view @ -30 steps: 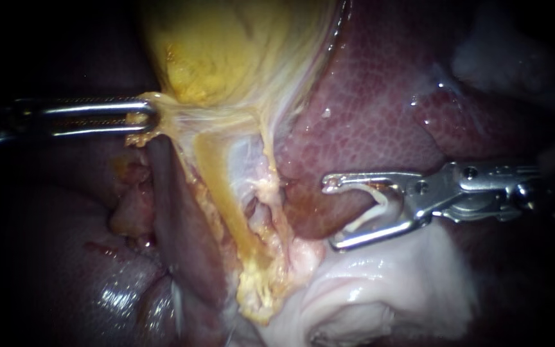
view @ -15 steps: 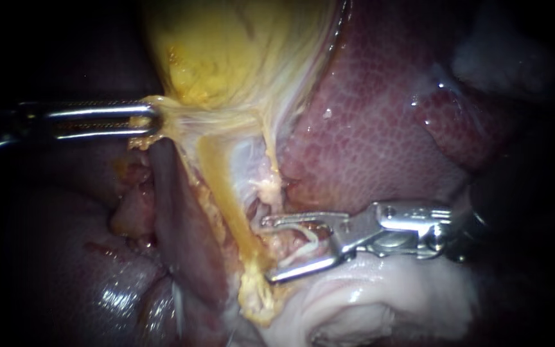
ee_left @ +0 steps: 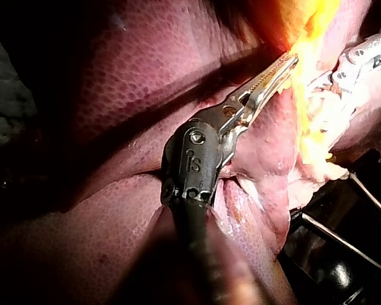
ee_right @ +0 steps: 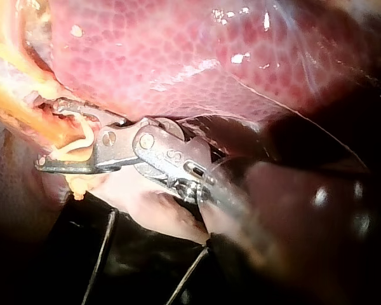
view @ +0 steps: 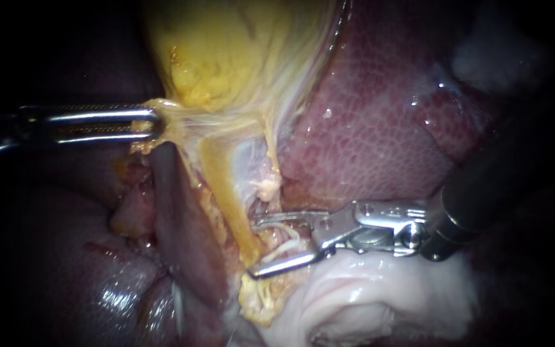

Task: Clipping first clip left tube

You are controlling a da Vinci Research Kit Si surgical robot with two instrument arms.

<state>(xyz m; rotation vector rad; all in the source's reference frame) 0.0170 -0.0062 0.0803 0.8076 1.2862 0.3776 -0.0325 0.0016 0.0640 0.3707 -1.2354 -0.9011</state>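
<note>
Left instrument [view: 149,122], left-centre of frame, is clamped on the gallbladder [view: 226,58] at its lower edge, likely tensioning it so the left tube [view: 226,193] stands clear. Lower centre, the right instrument [view: 255,247] has its jaws apart around that tube — clip [view: 284,247] seated inside, not yet squeezed.

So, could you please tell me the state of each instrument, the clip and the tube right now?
Left instrument, pincer shut on gallbladder edge.
Right instrument, pincer open, straddling the left tube.
Clip, open, seated in right pincer.
Left tube, stretched taut, unclipped.
</note>
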